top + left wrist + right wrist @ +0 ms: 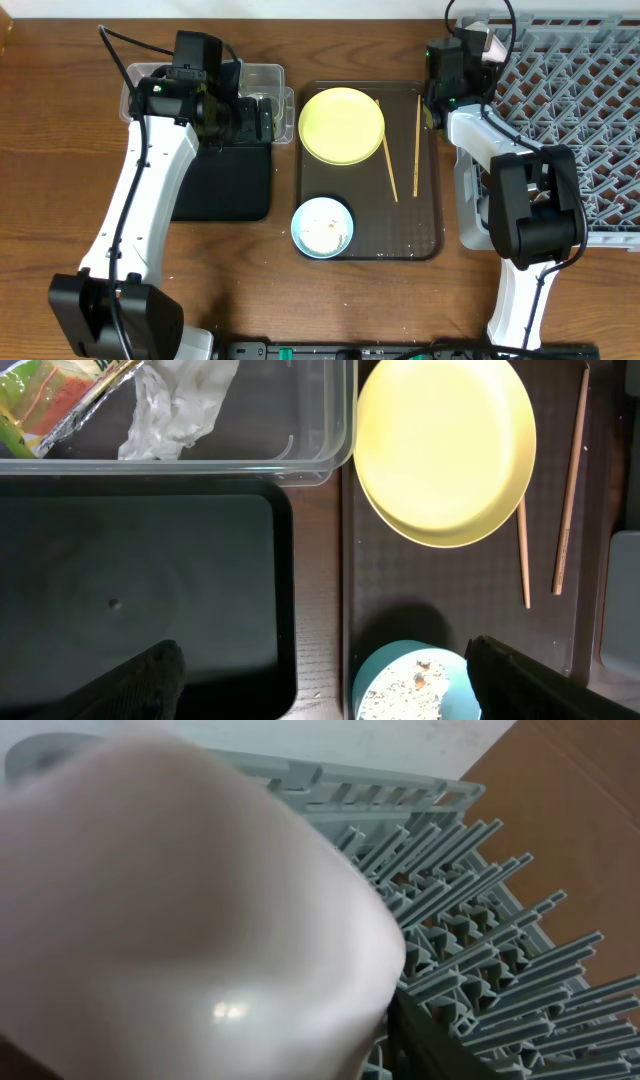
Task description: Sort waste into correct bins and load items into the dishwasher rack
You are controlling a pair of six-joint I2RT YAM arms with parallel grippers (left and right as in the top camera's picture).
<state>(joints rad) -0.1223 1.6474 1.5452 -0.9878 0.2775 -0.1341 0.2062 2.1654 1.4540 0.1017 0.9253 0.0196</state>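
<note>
left arm [140, 190] and right arm [490, 140] had white link shells, black joints and bases, thin black cables [128, 44]; left gripper [322, 650] fingers [120, 685] were dark, matte; green light [431, 55] on right wrist

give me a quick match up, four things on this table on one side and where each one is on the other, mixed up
Things:
1. plate
2. wrapper
3. blue bowl
4. cup

Places:
a. inside the clear tub
b. up over a corner of the grey rack
c. on the brown tray, with nothing on it
d. on the brown tray, with food scraps in it

Pairs: 1-c, 2-a, 3-d, 4-b
</note>
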